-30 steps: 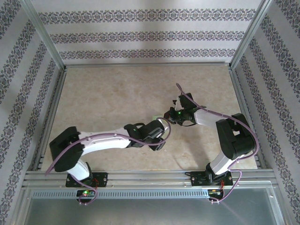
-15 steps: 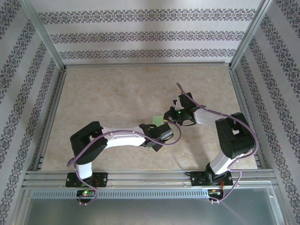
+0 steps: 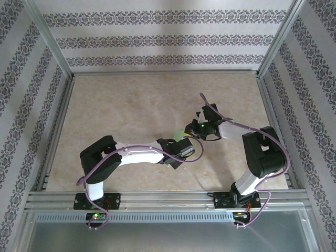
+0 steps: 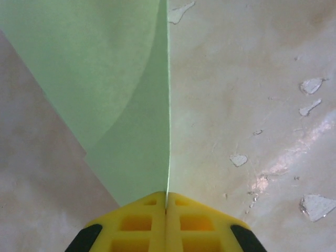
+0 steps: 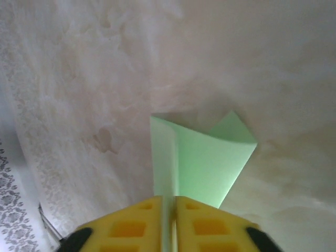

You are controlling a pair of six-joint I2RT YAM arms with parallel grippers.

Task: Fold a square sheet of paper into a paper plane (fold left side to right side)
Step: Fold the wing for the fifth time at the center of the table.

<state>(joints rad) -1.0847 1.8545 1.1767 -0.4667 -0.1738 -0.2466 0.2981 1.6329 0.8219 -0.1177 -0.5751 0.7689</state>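
Green, thin sheet of paper sits mid-table between my two grippers. It is creased into layers but is no pointed dart yet, so I judge most folds remain. My left gripper is clamped on its edge. My right gripper has paper between nearly closed jaws; whether it pinches, I cannot tell. Flaked patches mark the table on the right. My arms crowd each other.

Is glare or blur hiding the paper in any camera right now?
Left wrist view: green paper sharp, a curved shadow across it, glare on the table to its right. Right wrist view: soft and hazy, paper edges readable. Top external view: evenly lit, arms cover most of the paper.
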